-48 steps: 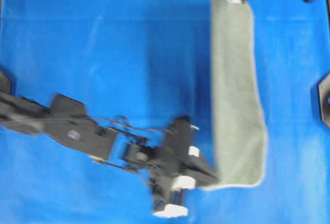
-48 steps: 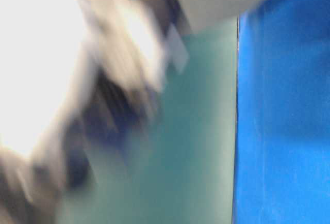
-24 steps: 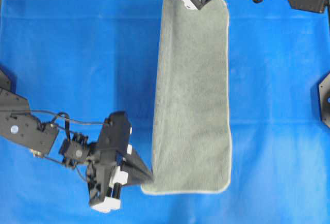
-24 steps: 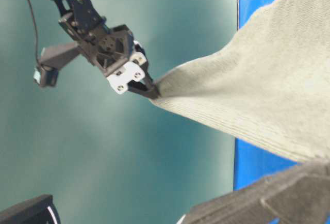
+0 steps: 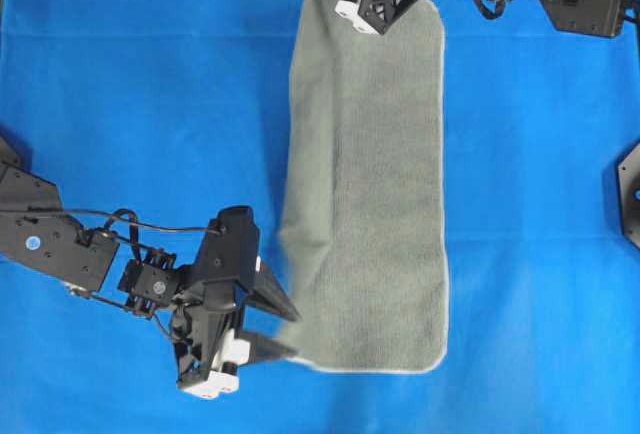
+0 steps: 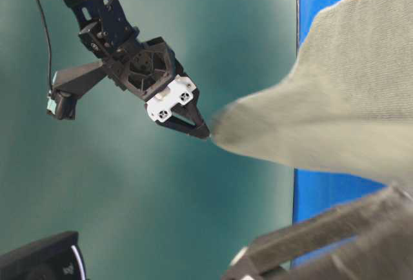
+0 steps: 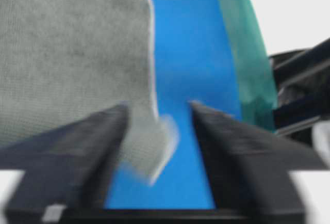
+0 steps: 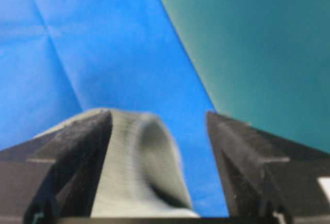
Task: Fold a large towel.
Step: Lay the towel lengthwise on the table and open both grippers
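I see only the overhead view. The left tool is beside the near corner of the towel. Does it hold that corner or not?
Observer: No. In the left wrist view the left tool stands open, and the towel corner hangs loose between its fingers.
Operator: And the right tool at the far end? The arm covers it for me.
Observer: Also open. The right wrist view shows the right tool spread wide, a towel fold bulging up between the fingers, pinched by neither.
Operator: Is the far corner already flat on the blue cloth?
Observer: Not yet. The table-level view shows that corner in the air, just apart from the right tool's tip, against the teal backdrop.
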Robot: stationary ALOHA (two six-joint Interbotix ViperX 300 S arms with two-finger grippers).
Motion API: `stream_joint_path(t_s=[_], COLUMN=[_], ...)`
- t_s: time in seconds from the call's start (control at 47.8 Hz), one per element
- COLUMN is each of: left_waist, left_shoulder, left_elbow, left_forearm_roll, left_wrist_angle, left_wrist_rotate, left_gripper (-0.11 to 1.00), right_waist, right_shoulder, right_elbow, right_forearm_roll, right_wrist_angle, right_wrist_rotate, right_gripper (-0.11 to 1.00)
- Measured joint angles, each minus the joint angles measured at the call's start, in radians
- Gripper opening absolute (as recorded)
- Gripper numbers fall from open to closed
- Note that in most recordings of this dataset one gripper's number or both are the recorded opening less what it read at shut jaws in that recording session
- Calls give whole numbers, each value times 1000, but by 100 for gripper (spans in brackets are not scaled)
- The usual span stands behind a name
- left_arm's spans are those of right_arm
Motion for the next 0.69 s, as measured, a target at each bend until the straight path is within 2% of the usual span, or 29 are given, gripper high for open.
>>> stream_joint_path(t_s=[0.063, 0.126, 0.272, 0.398, 0.544, 0.691], left_waist=[-2, -2, 0, 25, 123, 284], left_shoulder=[-25, -63, -149, -219, -291, -337], left_elbow=[3, 8, 20, 48, 104, 149], left_forearm_roll=[0, 2, 2, 6, 18, 21], left_wrist_angle=[58, 130, 229, 239, 221, 166], left_wrist_rotate=[-2, -6, -8, -2, 26, 133], left_gripper=[81, 87, 86, 86, 86, 86], right_waist=[0, 5, 26, 61, 83, 71], right_shoulder=[-2, -8, -77, -192, -350, -472], right_elbow=[2, 14, 74, 164, 295, 396], right_forearm_roll=[-2, -2, -2, -2, 15, 31], right_wrist_angle=[3, 15, 40, 43, 6, -12], right_wrist_rotate=[0, 0, 0, 12, 29, 58], right_gripper=[63, 64, 65, 64, 65, 65])
